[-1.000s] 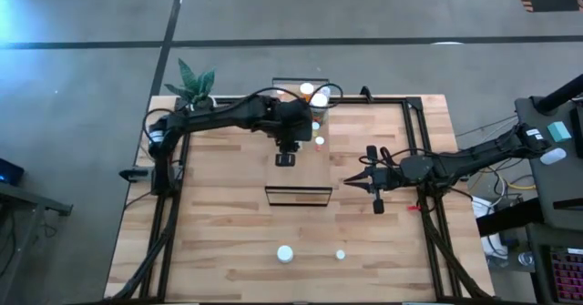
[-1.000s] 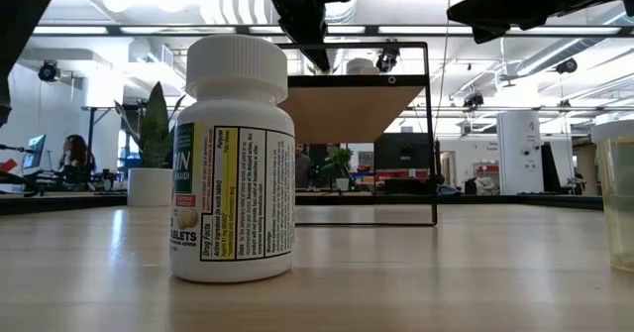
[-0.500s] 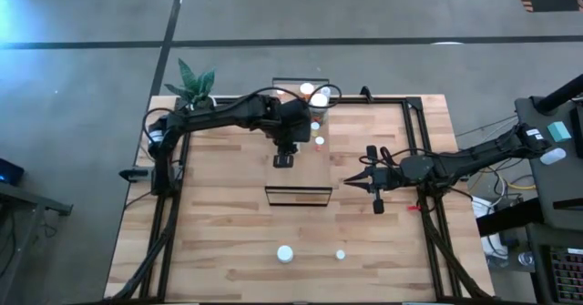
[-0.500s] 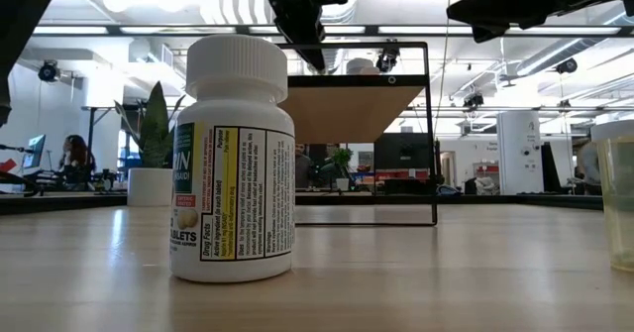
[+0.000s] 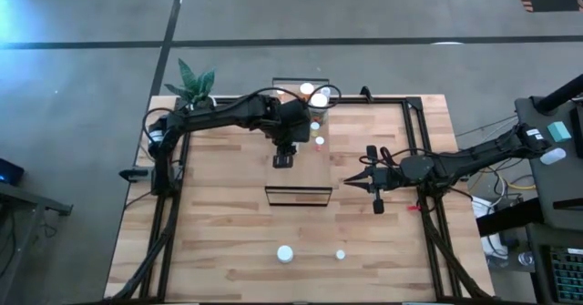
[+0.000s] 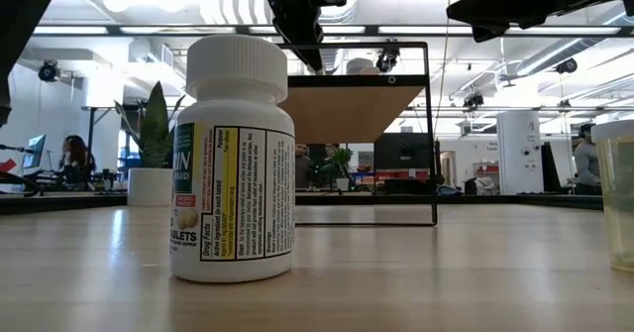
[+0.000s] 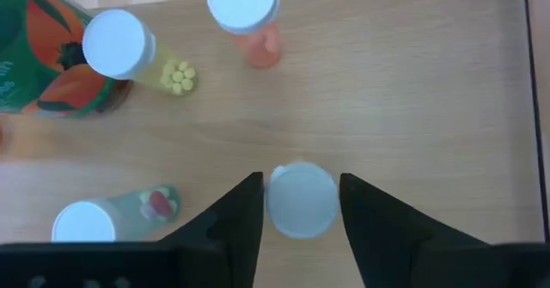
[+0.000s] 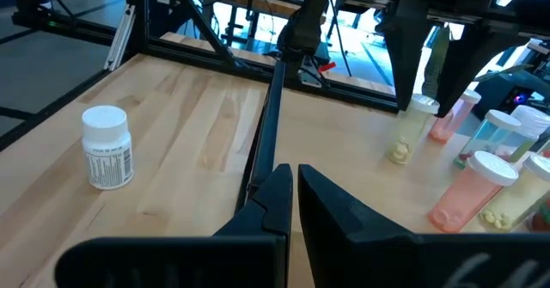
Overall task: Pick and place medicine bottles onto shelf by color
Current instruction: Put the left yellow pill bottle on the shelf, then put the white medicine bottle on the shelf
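Left claw straddles a white-capped bottle standing upright on the shelf, fingers slightly apart; right claw waits clenched.

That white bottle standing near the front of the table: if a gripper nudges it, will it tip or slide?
The white bottle looks taller than wide but has a flat base, so it would probably slide rather than tip. A push high on its cap might topple it. Its smooth sides may be slippery.

Between the left pincer fingers stands a clear white-capped bottle on the shelf; ahead stand orange, yellow-pill and clear bottles.
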